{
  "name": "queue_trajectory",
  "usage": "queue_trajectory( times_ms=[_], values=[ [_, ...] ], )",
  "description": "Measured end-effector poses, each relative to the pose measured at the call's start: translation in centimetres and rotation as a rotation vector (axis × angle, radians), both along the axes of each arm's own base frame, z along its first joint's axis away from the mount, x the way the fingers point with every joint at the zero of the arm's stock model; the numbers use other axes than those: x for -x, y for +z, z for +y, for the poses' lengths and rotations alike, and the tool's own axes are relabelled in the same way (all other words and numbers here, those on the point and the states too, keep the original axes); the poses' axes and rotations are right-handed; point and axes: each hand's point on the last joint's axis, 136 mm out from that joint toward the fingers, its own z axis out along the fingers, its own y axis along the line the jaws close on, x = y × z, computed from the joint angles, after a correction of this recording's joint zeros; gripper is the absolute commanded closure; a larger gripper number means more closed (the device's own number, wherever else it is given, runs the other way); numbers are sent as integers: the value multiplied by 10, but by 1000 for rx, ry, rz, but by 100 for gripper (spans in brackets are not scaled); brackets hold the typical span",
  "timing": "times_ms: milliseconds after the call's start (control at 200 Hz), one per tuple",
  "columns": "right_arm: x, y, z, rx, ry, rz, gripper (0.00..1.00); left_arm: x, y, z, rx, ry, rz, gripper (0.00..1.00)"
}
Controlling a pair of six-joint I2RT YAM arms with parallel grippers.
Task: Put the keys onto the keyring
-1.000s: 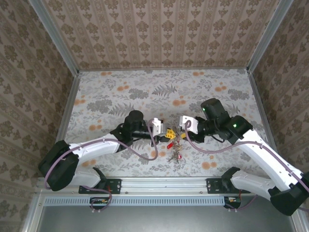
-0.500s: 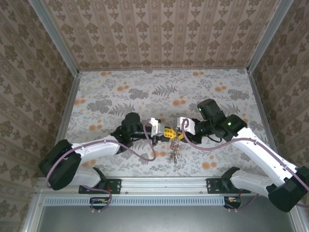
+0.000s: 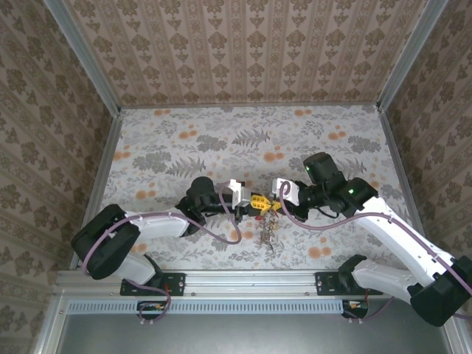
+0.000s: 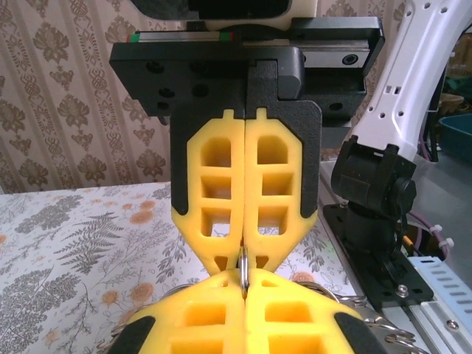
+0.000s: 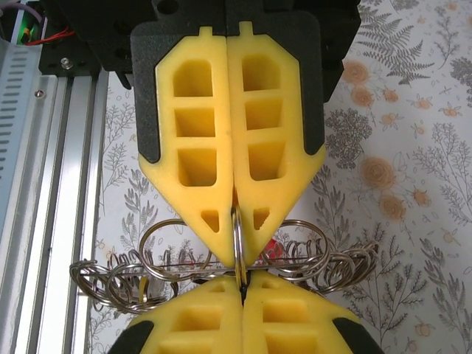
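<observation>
Jaws of left end effector [image 4: 243, 251] and right end effector [image 5: 237, 240] pinch the keyring [image 5: 238, 259], closed tip to tip

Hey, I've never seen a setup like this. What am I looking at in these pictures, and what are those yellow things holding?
It is a robot: a left arm and a right arm bolted to a flower-patterned table. The wide picture looks down from above and behind them; each close-up comes from a camera on one wrist. The yellow blocks are the arms' fingers. The left gripper and right gripper meet tip to tip, both shut on the keyring, a thin grey metal ring seen edge-on. The keys sit bunched just below them in the wide picture.
</observation>
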Motion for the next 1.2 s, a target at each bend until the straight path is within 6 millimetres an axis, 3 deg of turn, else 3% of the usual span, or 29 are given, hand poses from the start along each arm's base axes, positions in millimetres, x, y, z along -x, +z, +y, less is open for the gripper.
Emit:
queue_trajectory(
  times_ms=[170, 345, 480, 645, 770, 885, 1200],
  values=[
    [0, -9, 0, -2, -5, 3, 85, -1, -8, -2, -9, 3, 25, 100],
    [-2, -1, -3, -26, -10, -49, 94, -1, -1, -3, 18, 13, 4, 100],
    [-2, 6, -8, -54, -25, -93, 79, 0, 4, -3, 34, 16, -8, 100],
    [0, 16, -14, -86, -22, -140, 79, 0, 8, -2, 42, 22, -14, 100],
    [9, 18, -14, -119, 5, -154, 72, 0, 9, -2, 46, 21, -17, 100],
    [14, 18, -12, -137, 24, -150, 71, 0, 10, -2, 48, 21, -19, 100],
    [7, 25, -5, -177, 34, -178, 71, 1, 10, -2, 48, 19, -19, 100]
  ],
)
